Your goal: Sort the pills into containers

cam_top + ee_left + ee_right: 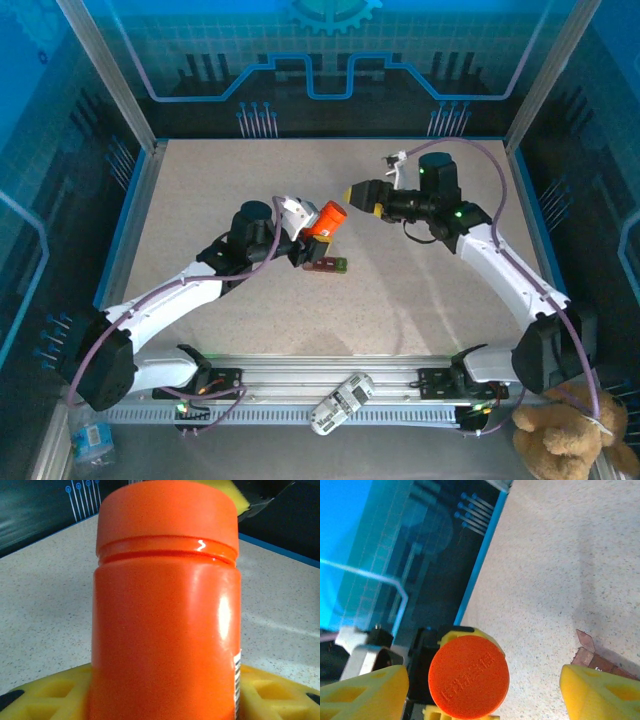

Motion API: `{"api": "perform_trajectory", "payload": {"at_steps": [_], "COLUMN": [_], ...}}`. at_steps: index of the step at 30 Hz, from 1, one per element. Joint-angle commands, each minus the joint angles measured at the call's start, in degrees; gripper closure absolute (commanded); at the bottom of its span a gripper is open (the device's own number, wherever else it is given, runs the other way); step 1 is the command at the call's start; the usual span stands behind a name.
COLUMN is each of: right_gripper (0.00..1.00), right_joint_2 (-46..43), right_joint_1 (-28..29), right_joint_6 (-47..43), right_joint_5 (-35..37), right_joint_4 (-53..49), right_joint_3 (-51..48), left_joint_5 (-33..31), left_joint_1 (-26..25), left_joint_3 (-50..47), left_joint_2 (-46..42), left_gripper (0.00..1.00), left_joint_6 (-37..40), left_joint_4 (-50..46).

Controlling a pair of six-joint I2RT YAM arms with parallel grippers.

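Observation:
My left gripper (pixel 308 228) is shut on an orange bottle (pixel 325 219), which it holds above the table, tilted with its cap toward the right. The bottle's body (pixel 167 630) stands between the yellow fingers (pixel 40 695) in the left wrist view. My right gripper (pixel 352 192) is open just beyond the cap. Its yellow fingertips (pixel 365 690) stand wide on either side of the orange cap (pixel 468 676) without touching it. The containers (pixel 326 265), a dark red strip with a green end, lie on the table under the bottle; one end (pixel 592 655) shows in the right wrist view. The pills are hidden.
The speckled table (pixel 220 190) has a raised blue rim at the back and sides. A white remote-like device (pixel 342 402) lies on the front rail between the arm bases. A teddy bear (pixel 565 440) sits off the table at the near right.

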Motion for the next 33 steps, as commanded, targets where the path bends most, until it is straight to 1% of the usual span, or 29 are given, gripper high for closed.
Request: {"api": "perform_trajectory", "payload": {"at_steps": [1,5,10,13,16,18,20,21,22,24,27,29,30,31,33], "right_gripper": [0.19,0.19,0.19,0.23,0.28,0.36,0.47,0.50,0.53,0.54,0.55,0.55,0.54,0.52,0.50], "right_joint_2": [-0.53,1.07,3.69,4.45,4.83,4.76,4.48,4.29,4.16,4.21,4.87,4.92,4.63,4.19,4.01], "right_joint_1": [2.00,4.97,7.79,9.03,9.67,9.72,9.72,9.63,9.51,8.78,6.63,5.11,4.41,3.92,2.52], "right_joint_6": [9.07,10.56,10.67,10.41,10.17,9.85,9.00,8.25,6.90,3.62,-5.12,-14.28,-18.12,-22.13,-24.92], "right_joint_5": [7.03,9.04,9.61,9.67,9.28,8.92,8.73,8.69,8.35,5.84,-1.07,-7.77,-9.60,-10.63,-10.79], "right_joint_4": [-0.95,0.03,0.20,0.47,0.81,1.11,1.21,1.25,1.40,3.03,6.48,8.78,8.85,8.79,8.33], "right_joint_3": [-0.52,1.21,3.73,4.11,3.70,3.19,2.57,2.32,2.14,1.62,0.61,-0.47,-1.14,-1.97,-3.06], "left_joint_5": [-1.59,-1.53,-1.33,-1.33,-1.42,-1.36,-1.33,-1.31,-1.20,-0.61,1.19,3.22,3.98,4.95,6.23], "left_joint_1": [-0.03,0.01,-0.02,-0.02,-0.08,-0.07,-0.08,0.02,-0.02,-0.02,0.03,0.01,-0.03,0.02,-0.03], "left_joint_3": [1.56,1.64,1.67,1.66,1.58,1.55,1.55,1.49,1.47,1.64,2.13,2.82,3.08,3.37,3.73], "left_joint_2": [0.27,0.58,0.76,0.68,0.67,0.76,0.76,0.76,0.76,0.67,0.59,0.65,0.74,0.76,0.85], "left_gripper": [1.00,1.00,1.00,1.00,1.00,1.00,1.00,1.00,1.00,1.00,1.00,1.00,1.00,1.00,1.00], "left_joint_6": [2.03,1.79,1.19,1.08,0.92,0.82,0.58,0.40,0.19,-0.35,-1.26,-1.92,-2.22,-2.58,-3.19], "left_joint_4": [0.28,0.24,0.52,0.45,0.43,0.59,0.80,0.89,1.00,1.09,0.79,0.13,-0.11,-0.38,-0.50]}}
